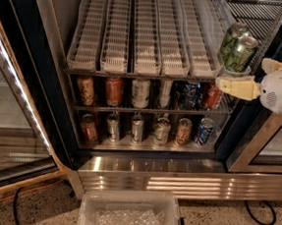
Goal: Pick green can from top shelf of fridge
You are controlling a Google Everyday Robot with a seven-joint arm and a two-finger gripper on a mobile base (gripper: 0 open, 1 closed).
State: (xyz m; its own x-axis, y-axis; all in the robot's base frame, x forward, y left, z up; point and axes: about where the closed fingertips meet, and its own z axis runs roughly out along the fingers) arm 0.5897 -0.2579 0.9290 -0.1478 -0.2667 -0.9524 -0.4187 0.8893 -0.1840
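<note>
The fridge point(48, 101) stands open in the camera view. Its top shelf point(135, 60) carries six long white slotted lanes. The green can point(241, 53) stands tilted at the right front end of that shelf. A second green can shape point(232, 36) sits just behind it, and I cannot tell whether it is a reflection. My gripper point(246, 80), pale yellow on a white wrist, reaches in from the right, just below and beside the green can. I cannot tell whether it touches the can.
Two lower wire shelves hold several cans, among them orange-red point(114, 91), silver point(140, 93) and blue point(204, 131). The glass door point(12, 123) hangs open at the left. A ribbed steel base point(174, 179) runs below. A clear plastic bin point(129, 217) sits on the floor in front.
</note>
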